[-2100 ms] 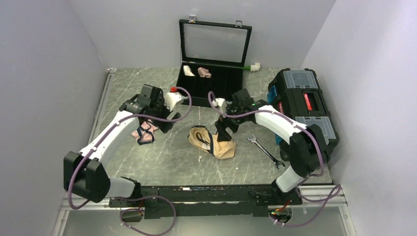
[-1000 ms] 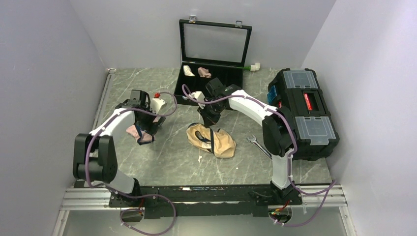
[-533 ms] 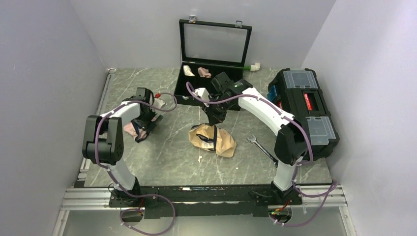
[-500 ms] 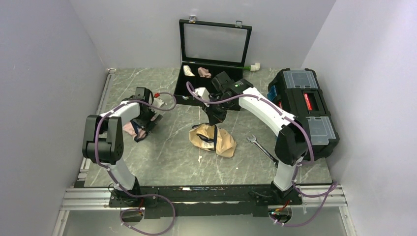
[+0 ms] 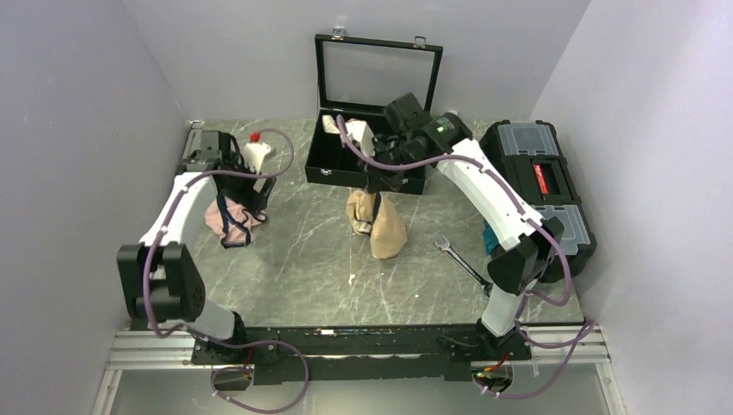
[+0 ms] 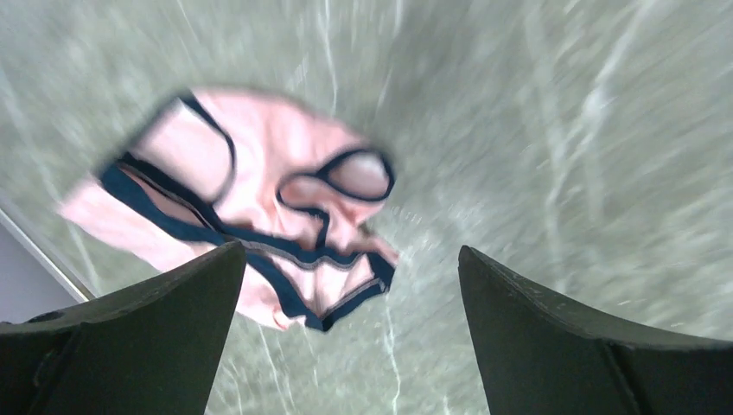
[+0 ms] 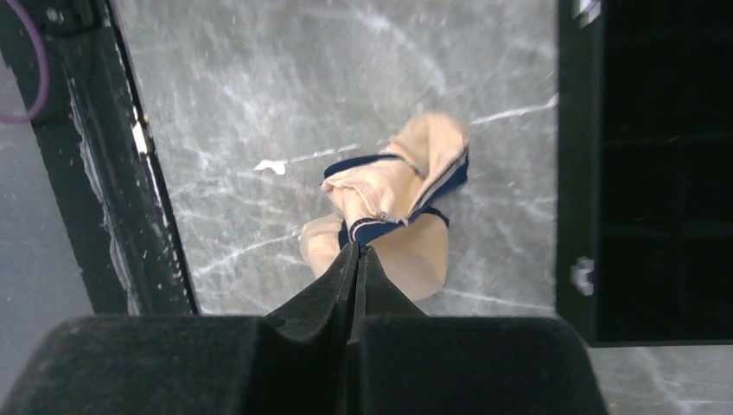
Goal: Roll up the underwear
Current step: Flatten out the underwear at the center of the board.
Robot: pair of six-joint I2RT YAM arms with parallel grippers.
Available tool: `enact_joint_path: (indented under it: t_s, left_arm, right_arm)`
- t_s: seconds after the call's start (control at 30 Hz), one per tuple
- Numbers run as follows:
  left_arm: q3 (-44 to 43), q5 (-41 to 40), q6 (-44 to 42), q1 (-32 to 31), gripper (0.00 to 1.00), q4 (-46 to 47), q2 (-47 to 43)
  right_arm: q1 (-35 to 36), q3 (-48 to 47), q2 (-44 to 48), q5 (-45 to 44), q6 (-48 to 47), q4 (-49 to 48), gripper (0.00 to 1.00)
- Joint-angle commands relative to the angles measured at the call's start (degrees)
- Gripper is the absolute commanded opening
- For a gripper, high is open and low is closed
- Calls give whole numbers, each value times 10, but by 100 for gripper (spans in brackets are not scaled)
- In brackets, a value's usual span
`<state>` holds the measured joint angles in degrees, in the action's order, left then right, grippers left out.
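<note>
Underwear (image 7: 406, 181) in tan hangs pinched by its navy edging in the tightly closed right end effector (image 7: 354, 251), low over the tabletop (image 5: 302, 259) near a black case (image 5: 346, 164); the left end effector (image 6: 350, 255) gapes wide above a pink pair (image 6: 259, 173).

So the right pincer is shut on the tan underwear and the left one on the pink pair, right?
Not the left. In the left wrist view the left pincer stands open over the pink underwear, holding nothing. The right pincer is shut on the tan underwear.
</note>
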<state>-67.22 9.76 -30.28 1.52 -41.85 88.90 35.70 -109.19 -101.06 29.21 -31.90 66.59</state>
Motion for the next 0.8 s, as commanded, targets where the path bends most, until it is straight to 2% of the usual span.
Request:
enact_joint_path:
  t_s: [0.0, 0.1, 0.17, 0.2, 0.33, 0.47, 0.53, 0.63, 0.77]
  left_arm:
    - [-90, 209, 29, -4, 99, -32, -85]
    - [-112, 297, 51, -5, 99, -13, -114]
    - [-103, 368, 79, -11, 99, 47, -142]
    - [-95, 376, 86, -20, 99, 71, -147]
    - [-91, 355, 82, -67, 99, 97, -131]
    - [-90, 296, 52, -108, 99, 63, -97]
    - [-75, 286, 49, -114, 99, 67, -89]
    - [-47, 276, 46, -118, 99, 83, -88]
    - [-13, 260, 40, -120, 100, 100, -95]
  right_arm:
    - [-1, -150, -7, 17, -22, 58, 0]
    - [-1, -232, -29, 37, -28, 89, 0]
    - [-1, -243, -26, 45, -30, 88, 0]
    - [0, -231, -22, 45, -30, 85, 0]
    - [-1, -95, 16, -20, 0, 16, 0]
    - [-16, 95, 41, -210, 61, -82, 0]
    - [-33, 164, 30, -274, 81, -110, 0]
    - [-66, 239, 7, -310, 94, -154, 0]
    - [-85, 277, -4, -339, 95, -201, 3]
